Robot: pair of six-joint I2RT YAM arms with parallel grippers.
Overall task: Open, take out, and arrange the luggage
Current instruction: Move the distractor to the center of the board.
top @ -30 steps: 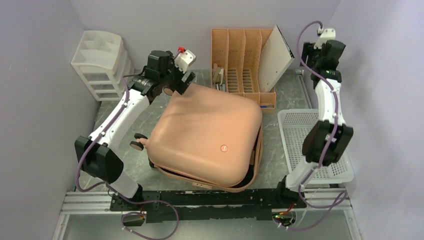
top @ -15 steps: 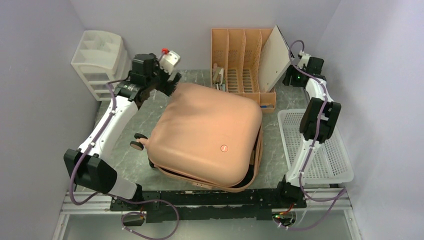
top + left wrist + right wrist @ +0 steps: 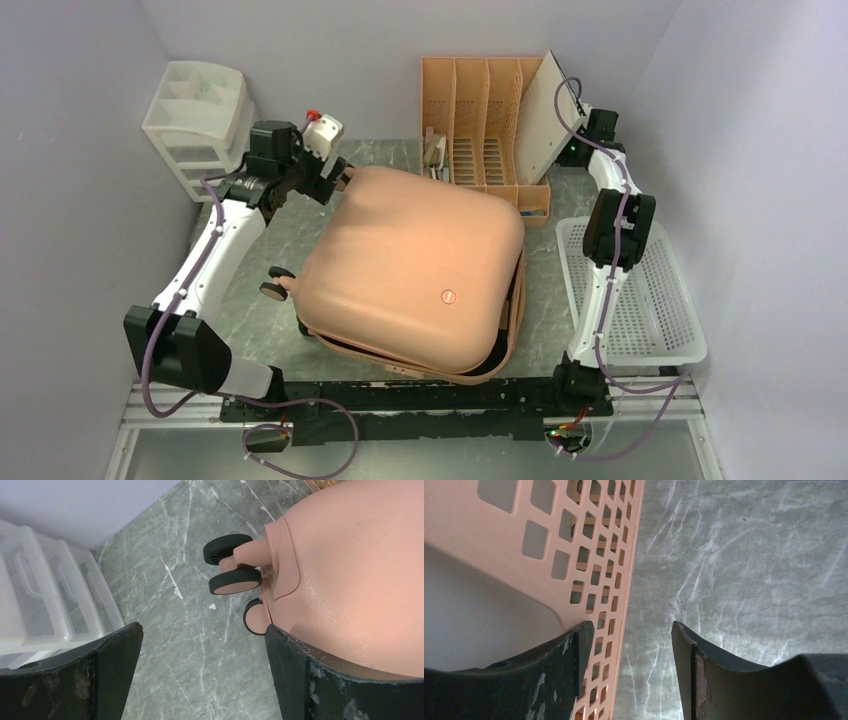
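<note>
Salmon-pink hard-shell suitcase (image 3: 415, 265) ajar; L gripper (image 3: 202, 630) spread, empty, at far-left corner. Shell could be shoved if rim missed.

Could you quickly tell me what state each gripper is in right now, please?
Left gripper: open, holding nothing.
Right gripper: open, holding nothing.

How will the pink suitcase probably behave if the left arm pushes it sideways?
The luggage looks hard-shelled and glossy, so it probably stays stiff and may be slippery. It lies flat with its wheels sticking out sideways, so it would likely slide, not roll. The upper half seems ajar, so that half might shift first.
</note>
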